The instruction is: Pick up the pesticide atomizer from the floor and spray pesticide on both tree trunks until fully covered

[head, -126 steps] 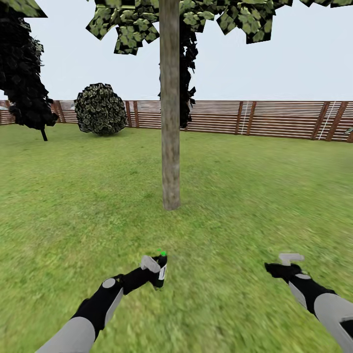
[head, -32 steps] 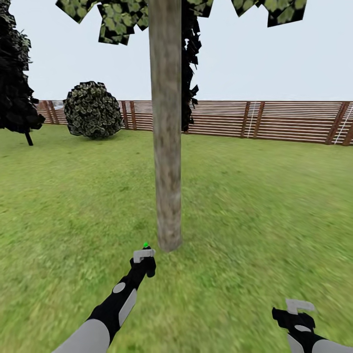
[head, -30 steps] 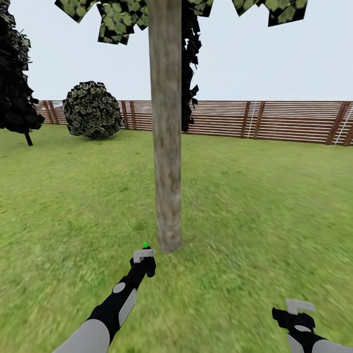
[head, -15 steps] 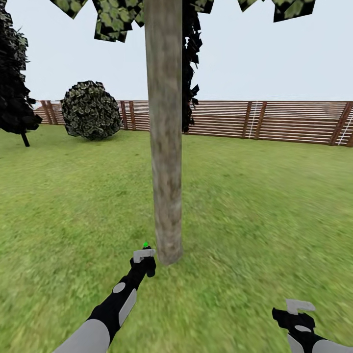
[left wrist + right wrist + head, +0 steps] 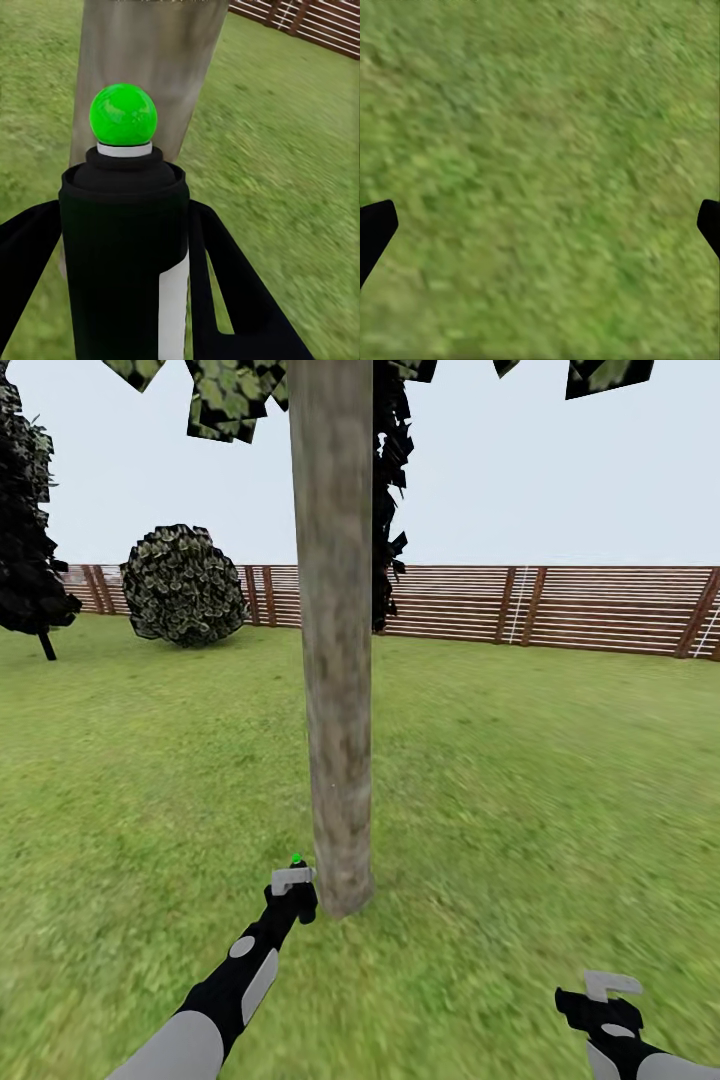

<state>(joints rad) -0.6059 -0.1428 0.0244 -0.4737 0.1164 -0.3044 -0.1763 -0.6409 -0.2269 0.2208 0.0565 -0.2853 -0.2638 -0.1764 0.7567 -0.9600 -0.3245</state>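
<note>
Grey-brown and mottled, the tree trunk (image 5: pixel 335 640) is seen rising from the lawn (image 5: pixel 520 760) directly ahead. The pesticide atomizer (image 5: pixel 124 247) is clamped between the fingers of the left gripper (image 5: pixel 291 890), held upright just beside the trunk's base (its green spot faces the bark in the left wrist view). The right gripper (image 5: pixel 598 1000) is held low over grass, well apart from the trunk, its fingers spread wide with nothing between them. A wooden fence (image 5: pixel 560 608) is seen behind.

The black pesticide atomizer (image 5: pixel 124 255), green-spotted, stood upright just beside the thick, mottled grey-brown tree trunk (image 5: pixel 333 630) on the lawn (image 5: pixel 520 780).
</note>
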